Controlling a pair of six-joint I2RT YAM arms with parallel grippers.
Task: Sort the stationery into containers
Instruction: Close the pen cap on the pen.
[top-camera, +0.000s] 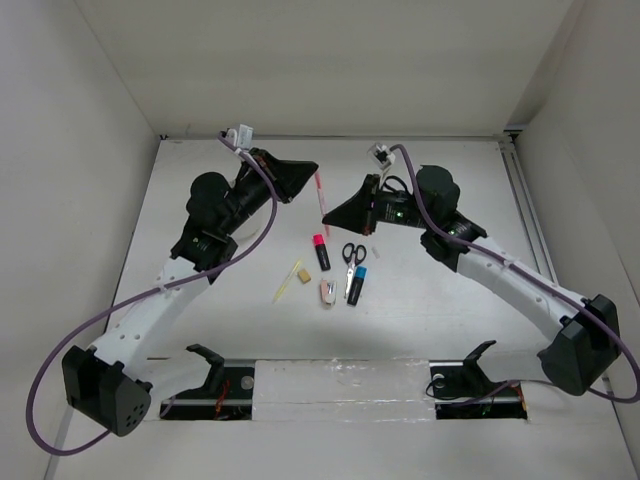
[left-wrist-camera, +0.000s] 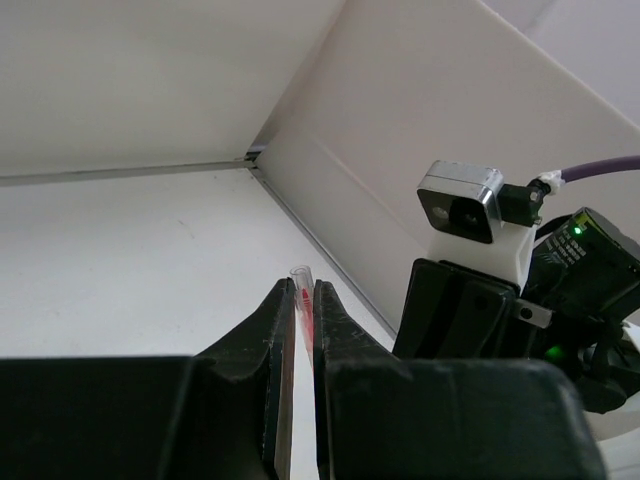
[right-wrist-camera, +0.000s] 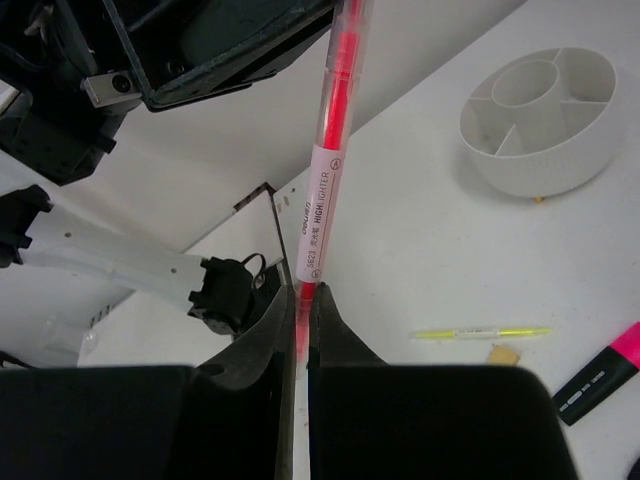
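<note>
The left claw is clenched on 1 end of the pink pen, whose clear tip pokes out just past its fingers. The right claw grasps the other end, so we see the pen spanning between the 2 claws over the far middle of the surface. The round white tray, with wedge compartments and a central cup, shows clearly only in the right wrist view, well apart from the pen. Lying loose mid-surface are the pink-capped highlighter, the scissors just beside it, the blue-capped highlighter, the thin yellow stick, the tan eraser and the white-pink piece.
</note>
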